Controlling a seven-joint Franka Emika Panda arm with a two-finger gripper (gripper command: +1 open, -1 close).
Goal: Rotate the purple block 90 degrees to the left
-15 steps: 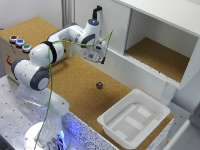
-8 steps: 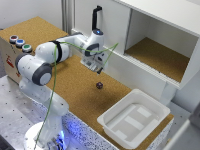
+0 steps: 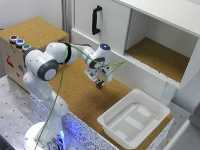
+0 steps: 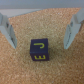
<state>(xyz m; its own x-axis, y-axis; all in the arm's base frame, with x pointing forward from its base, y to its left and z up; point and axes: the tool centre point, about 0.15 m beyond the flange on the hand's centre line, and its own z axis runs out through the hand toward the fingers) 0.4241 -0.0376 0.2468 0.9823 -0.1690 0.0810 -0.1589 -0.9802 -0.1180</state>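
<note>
Scene order: read across the exterior view from its left side to its right.
Far left: wooden box with coloured round buttons on top, well apart from the work.
Left of middle: white robot arm with a green cable looped along it, reaching out over the cork-covered surface.
Middle: claw pointing down at the surface, low over the block.
Block in the exterior view: almost wholly hidden under the claw; only a dark speck at the fingertips, too small to read.
Block in the wrist view: small dark purple cube with yellow letters, a J on the upper face and an E on the side face, resting flat on the cork.
Key relation: cube directly below the claw, between the two pale fingers, roughly centred in the gap, sides close to square with the fingers.
Long axis: none to speak of; a cube, so either pair of opposite faces serves for a grip.
Claw state: spread wide apart, gap well broader than the cube, nothing held, neither finger touching it.
Judged next need: straight descent, then closing on two opposite faces before any quarter turn to the left.
Right: white plastic tray on the surface, near but clear of the claw.
Far right: open white cabinet with a cork shelf, not involved.
</note>
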